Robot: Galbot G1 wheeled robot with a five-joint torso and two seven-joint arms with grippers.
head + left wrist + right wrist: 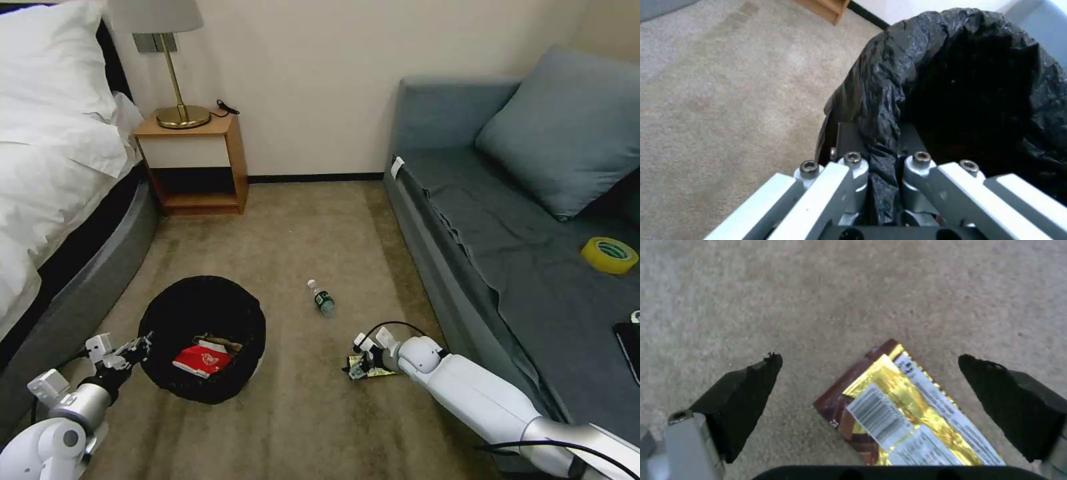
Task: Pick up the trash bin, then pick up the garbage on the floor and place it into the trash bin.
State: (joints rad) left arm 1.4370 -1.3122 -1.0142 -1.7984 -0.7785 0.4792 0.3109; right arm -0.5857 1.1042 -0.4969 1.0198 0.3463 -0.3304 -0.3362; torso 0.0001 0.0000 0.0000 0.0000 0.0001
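The trash bin [200,347], round with a black bag liner, is on the carpet at lower left; my left gripper [140,345] is shut on its rim [882,156]. Inside lie a red snack packet [202,360] and a tan scrap [223,343]. A dark-and-gold bar wrapper [365,368] lies flat on the carpet to the right of the bin. My right gripper [869,376] hangs open just over that wrapper [902,410], one black finger on each side. A small clear bottle [322,298] with a green label lies on its side farther ahead.
A grey sofa [533,253] runs along the right, carrying a yellow tape roll [609,255] and a flat black device [630,340]. A bed [60,173] lines the left, with a wooden nightstand [193,163] and lamp at the back wall. Open carpet lies between.
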